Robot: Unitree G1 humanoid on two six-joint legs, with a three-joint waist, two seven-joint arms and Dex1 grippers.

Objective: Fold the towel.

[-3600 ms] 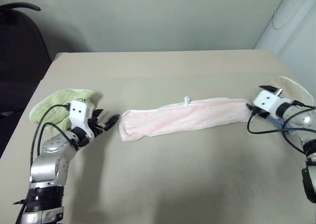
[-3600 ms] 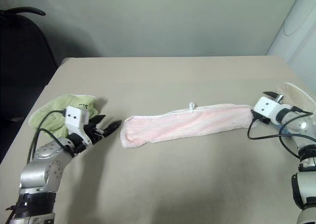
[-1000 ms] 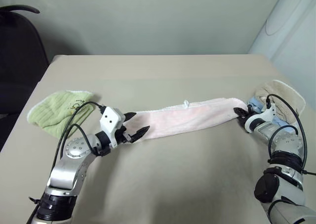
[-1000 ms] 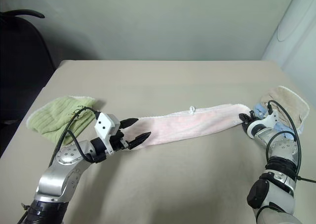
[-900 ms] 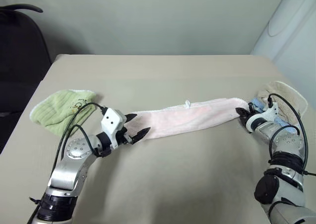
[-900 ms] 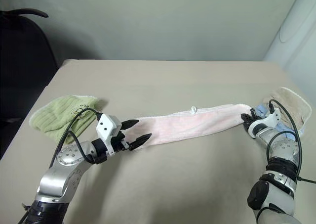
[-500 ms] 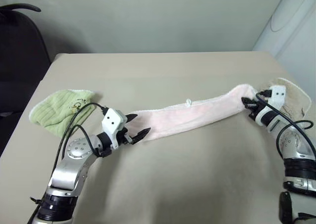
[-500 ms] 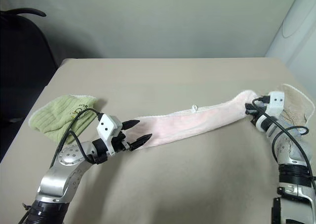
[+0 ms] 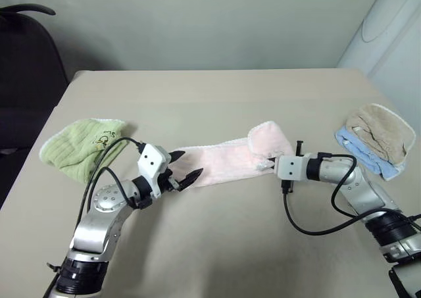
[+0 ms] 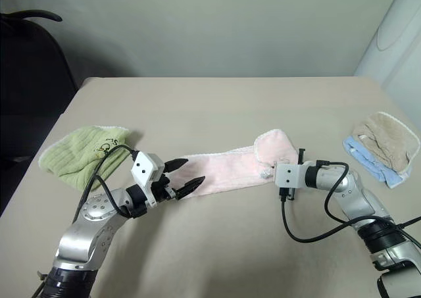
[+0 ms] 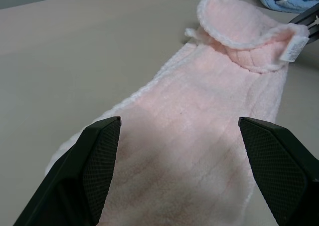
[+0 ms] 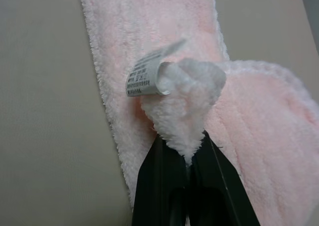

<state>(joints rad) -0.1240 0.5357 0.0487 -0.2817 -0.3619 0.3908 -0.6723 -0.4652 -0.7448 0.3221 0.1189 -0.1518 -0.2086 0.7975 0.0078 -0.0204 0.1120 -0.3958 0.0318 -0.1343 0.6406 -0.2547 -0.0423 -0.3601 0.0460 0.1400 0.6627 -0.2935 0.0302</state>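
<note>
A plain beige worktop [image 9: 217, 245] sits against a pale wall, with a dark chair [image 9: 26, 68] off its left edge. The pink towel [image 9: 223, 160] lies as a long narrow strip across the middle of the worktop, already doubled lengthwise by the look of it. My right gripper [image 12: 185, 158] has its fingers pressed together on the towel's right end, pinching a tuft of terry beside the care label [image 12: 147, 76], and that end curls over the strip as a raised flap. My left gripper [image 9: 186, 168] hovers over the towel's left end, fingers [image 11: 99, 161] spread wide, gripping nothing. I judge the end-to-end fold about half carried: the flap is not yet laid flat. A lime-green cloth [image 9: 75, 147] lies near the left edge; a beige towel on a blue cloth [image 9: 376, 137] rests near the right edge.
</note>
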